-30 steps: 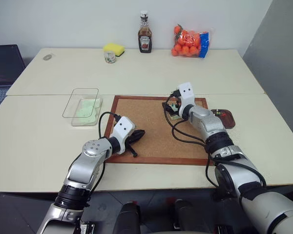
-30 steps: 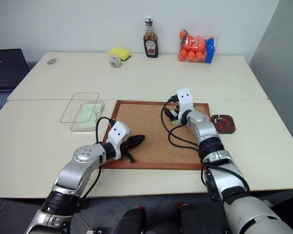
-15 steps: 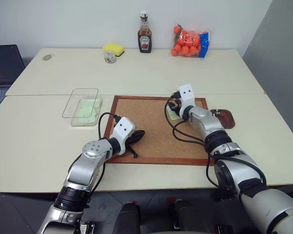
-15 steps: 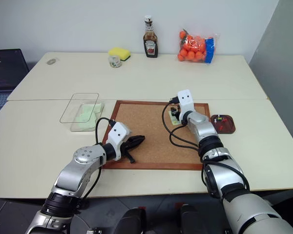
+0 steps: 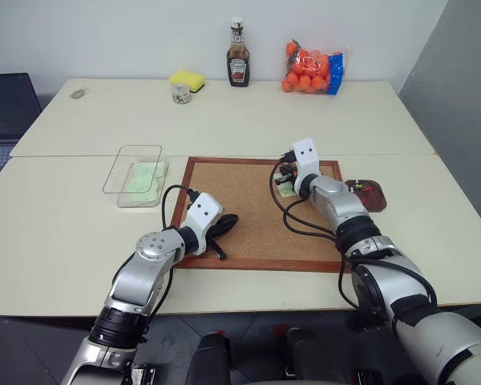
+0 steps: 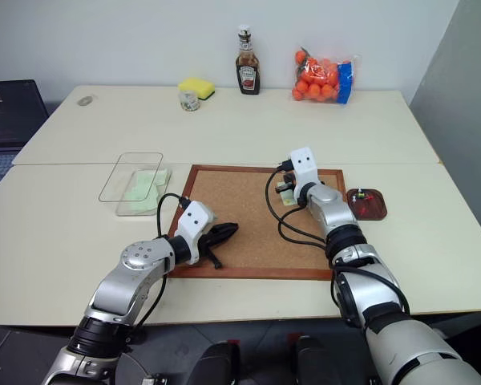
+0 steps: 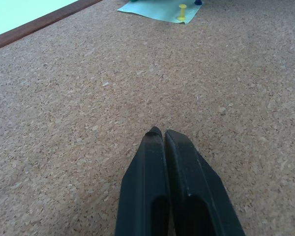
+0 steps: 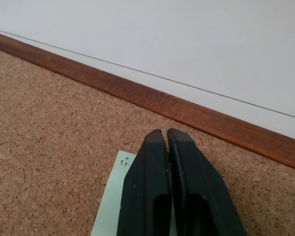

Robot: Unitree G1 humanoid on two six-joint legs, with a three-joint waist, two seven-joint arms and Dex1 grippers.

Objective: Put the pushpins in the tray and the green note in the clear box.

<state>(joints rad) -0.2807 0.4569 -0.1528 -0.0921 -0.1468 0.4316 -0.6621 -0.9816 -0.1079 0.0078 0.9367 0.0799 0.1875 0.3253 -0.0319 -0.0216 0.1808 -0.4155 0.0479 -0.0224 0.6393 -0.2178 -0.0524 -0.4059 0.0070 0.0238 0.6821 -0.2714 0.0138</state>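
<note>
Over the far right part of the cork board (image 5: pixel 256 210), your right gripper (image 8: pixel 166 132) sits with its fingers pressed together directly above the green note (image 8: pixel 117 194), which lies flat beneath and just near of the tips; whether a pin is pinched between them I can't tell. A yellow pushpin (image 7: pixel 182 10) stands in the note's edge facing your left gripper (image 7: pixel 160 133), which rests shut and empty well apart at the board's near left. You're nearer with the right arm, and the tray (image 5: pixel 371 194) lies just right of the board.
</note>
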